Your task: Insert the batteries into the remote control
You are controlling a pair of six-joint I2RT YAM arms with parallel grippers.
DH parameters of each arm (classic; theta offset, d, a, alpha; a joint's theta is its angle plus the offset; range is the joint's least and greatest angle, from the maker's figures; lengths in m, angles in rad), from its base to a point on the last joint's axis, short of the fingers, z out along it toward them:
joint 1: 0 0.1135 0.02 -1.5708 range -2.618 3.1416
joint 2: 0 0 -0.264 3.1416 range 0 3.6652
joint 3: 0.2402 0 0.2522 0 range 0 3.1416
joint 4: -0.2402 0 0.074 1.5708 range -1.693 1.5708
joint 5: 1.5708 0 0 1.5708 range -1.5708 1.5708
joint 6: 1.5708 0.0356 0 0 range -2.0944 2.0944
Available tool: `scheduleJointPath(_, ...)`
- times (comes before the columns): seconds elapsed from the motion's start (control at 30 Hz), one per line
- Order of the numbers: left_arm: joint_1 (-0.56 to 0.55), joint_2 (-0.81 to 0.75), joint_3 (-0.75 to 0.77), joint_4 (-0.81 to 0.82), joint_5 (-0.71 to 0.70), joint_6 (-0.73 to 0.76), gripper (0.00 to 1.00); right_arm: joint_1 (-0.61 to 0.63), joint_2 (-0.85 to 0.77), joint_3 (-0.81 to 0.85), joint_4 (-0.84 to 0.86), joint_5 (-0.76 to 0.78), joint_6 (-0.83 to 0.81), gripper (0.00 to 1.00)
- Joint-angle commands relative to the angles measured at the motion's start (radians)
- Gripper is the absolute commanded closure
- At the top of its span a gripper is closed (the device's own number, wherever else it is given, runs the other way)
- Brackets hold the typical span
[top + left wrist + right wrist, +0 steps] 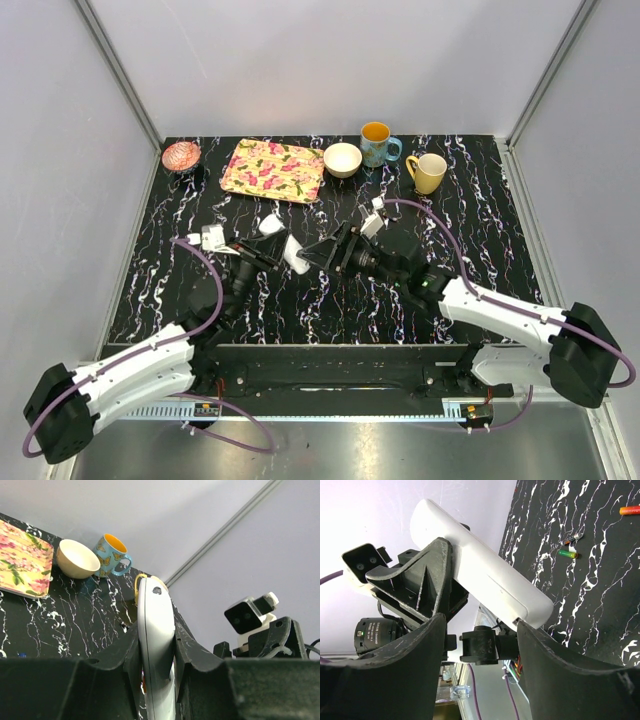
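Note:
The remote control (156, 630), a slim white bar, stands clamped edge-on between the black jaws of my left gripper (156, 652). In the top view it shows as a white piece (296, 256) lifted above the table's middle, with the left gripper (275, 250) on it. The right gripper (480, 622) faces it with jaws apart; one fingertip (522, 627) touches the remote's (485, 570) lower end, the other stands clear. Small batteries lie on the black table: a green one (567, 554), an orange one (630, 510) and a smaller piece (571, 541).
Along the back edge stand a pink bowl (181, 155), a floral tray (272, 170), a cream bowl (342, 159), a blue butterfly mug (376, 144) and a yellow mug (428, 172). Grey walls close in three sides.

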Motion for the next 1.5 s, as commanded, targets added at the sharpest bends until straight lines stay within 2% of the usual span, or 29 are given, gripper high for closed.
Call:
scheduleJointPath(0.0, -0.006, -0.030, -0.001, 0.064, -0.072, 0.026, 1.00, 0.006, -0.002, -0.027, 0.095, 0.011, 0.072, 0.33)
scheduleJointPath(0.23, -0.006, -0.031, -0.002, 0.078, -0.084, 0.029, 1.00, 0.006, 0.010, -0.043, 0.115, 0.011, 0.095, 0.36)
scheduleJointPath(0.57, -0.018, -0.025, -0.015, 0.092, -0.069, 0.011, 1.00, 0.006, 0.036, -0.030, 0.136, 0.014, 0.100, 0.46)
scheduleJointPath(1.07, -0.026, -0.031, -0.021, 0.101, -0.034, -0.026, 1.00, -0.003, 0.049, -0.046, 0.148, 0.039, 0.103, 0.48)
scheduleJointPath(1.47, -0.036, -0.028, -0.048, 0.136, 0.018, -0.069, 1.00, -0.041, 0.044, -0.038, 0.208, -0.023, 0.092, 0.53)
